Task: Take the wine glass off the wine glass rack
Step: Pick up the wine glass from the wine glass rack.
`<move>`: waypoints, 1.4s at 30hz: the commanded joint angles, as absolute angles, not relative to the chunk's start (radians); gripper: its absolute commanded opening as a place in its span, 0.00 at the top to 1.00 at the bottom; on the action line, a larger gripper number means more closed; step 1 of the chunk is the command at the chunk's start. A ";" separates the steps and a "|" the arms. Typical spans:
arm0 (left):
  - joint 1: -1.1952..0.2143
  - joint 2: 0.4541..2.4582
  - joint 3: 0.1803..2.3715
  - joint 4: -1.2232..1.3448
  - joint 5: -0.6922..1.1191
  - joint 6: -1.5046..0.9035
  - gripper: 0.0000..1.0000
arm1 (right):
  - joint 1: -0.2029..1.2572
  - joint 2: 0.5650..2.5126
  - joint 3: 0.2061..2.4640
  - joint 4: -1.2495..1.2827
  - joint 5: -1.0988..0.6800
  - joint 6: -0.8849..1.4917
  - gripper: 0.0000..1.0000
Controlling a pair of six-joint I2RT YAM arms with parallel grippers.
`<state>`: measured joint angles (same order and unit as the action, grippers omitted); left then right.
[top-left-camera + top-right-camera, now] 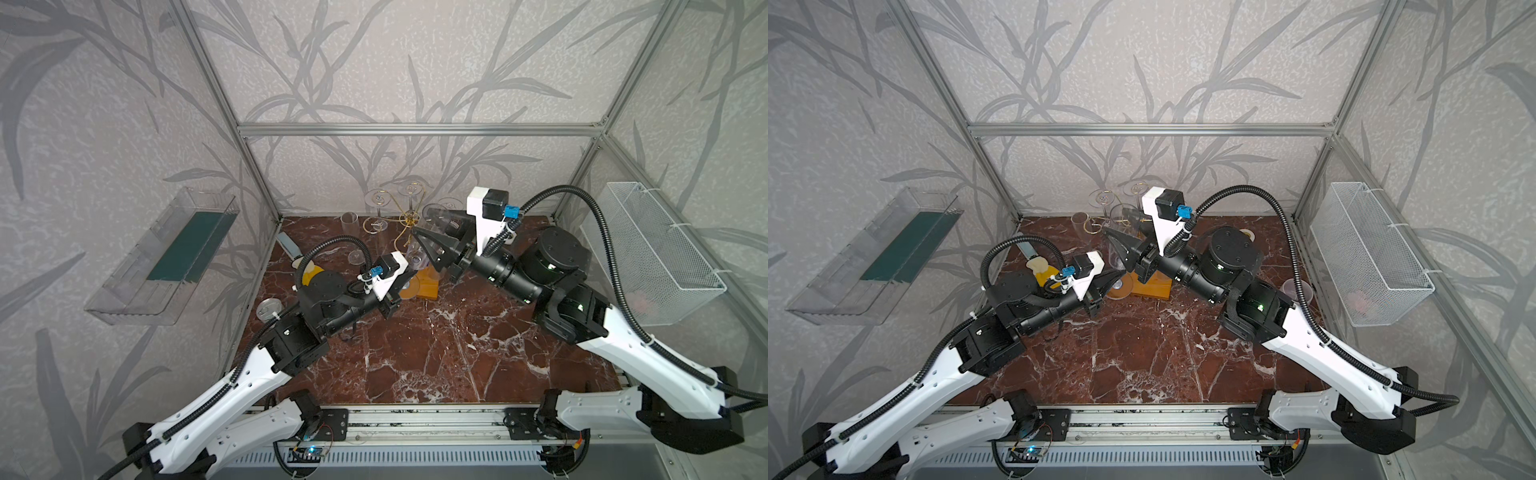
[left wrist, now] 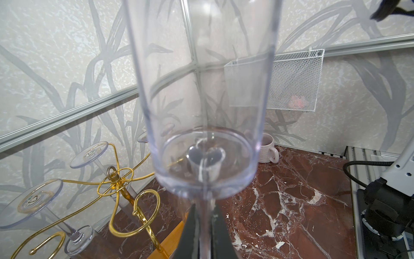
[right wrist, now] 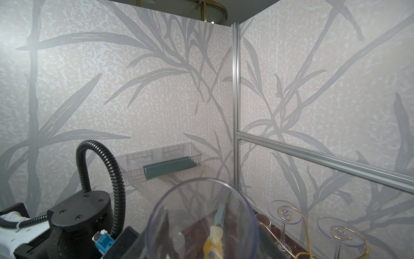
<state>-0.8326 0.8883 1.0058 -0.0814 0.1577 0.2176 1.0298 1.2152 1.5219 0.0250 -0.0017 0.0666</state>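
Observation:
The wine glass (image 2: 206, 112), a tall clear flute, is held bowl-up beside the gold wine glass rack (image 2: 116, 179). My left gripper (image 2: 205, 208) is shut on its thin stem just under the bowl. In both top views the glass (image 1: 417, 257) (image 1: 1116, 249) rises over the rack's orange wooden base (image 1: 428, 286). My right gripper (image 1: 424, 249) reaches in from the right, with its black fingers on either side of the bowl. The wide rim (image 3: 201, 201) shows at the bottom of the right wrist view, and contact with the bowl is unclear. Other glasses (image 2: 33, 201) (image 3: 284, 212) hang upside down on the rack.
A white mesh basket (image 1: 660, 253) hangs on the right wall and a clear bin (image 1: 166, 257) on the left wall. A clear tumbler (image 1: 350, 222) and a yellow-handled tool (image 1: 309, 276) lie left of the rack. A pale mug (image 2: 267, 148) stands at the back right.

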 commanded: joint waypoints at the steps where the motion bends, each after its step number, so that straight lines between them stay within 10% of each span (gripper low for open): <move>1: -0.843 0.898 1.032 -0.091 0.143 0.261 1.00 | 1.032 1.200 1.508 0.066 -0.025 0.068 0.52; 9: -0.853 0.896 1.033 -0.089 0.131 0.264 0.99 | 0.984 1.168 1.464 0.066 -0.020 0.067 0.58; 18: -0.856 0.851 1.005 -0.090 0.135 0.232 0.01 | 0.948 1.081 1.388 0.030 -0.009 0.062 0.59; 42: -0.854 0.582 0.828 -0.010 -0.142 0.155 0.01 | 0.653 0.689 0.742 0.099 0.242 -0.124 0.60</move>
